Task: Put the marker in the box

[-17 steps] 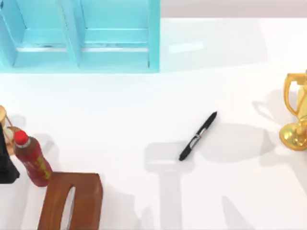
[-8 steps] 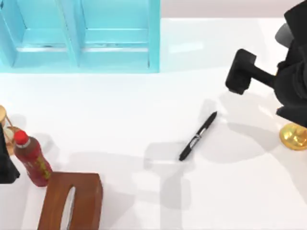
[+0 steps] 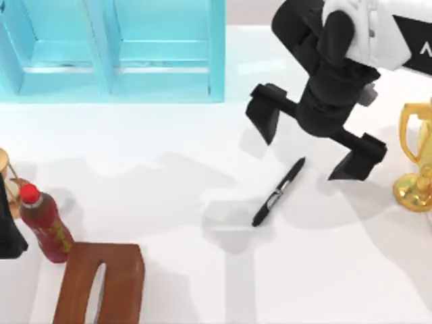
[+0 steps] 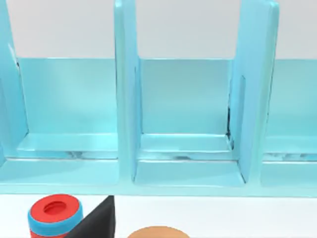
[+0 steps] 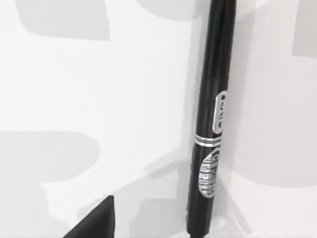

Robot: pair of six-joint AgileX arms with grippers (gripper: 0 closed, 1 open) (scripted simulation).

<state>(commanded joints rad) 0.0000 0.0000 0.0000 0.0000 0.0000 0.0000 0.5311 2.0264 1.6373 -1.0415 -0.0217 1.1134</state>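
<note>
Right gripper (image 3: pixel 316 141), fingers spread wide and empty, hangs near the marker (image 3: pixel 278 192), which lies untouched mid-table, well at four o'clock from the blue box (image 3: pixel 216 54); grasp and delivery remain.

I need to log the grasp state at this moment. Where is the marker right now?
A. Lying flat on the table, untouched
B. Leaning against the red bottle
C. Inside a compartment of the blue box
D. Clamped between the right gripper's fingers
A: the marker lies flat on the white table, with the right gripper above its upper end, fingers spread wide and not touching it.
</note>
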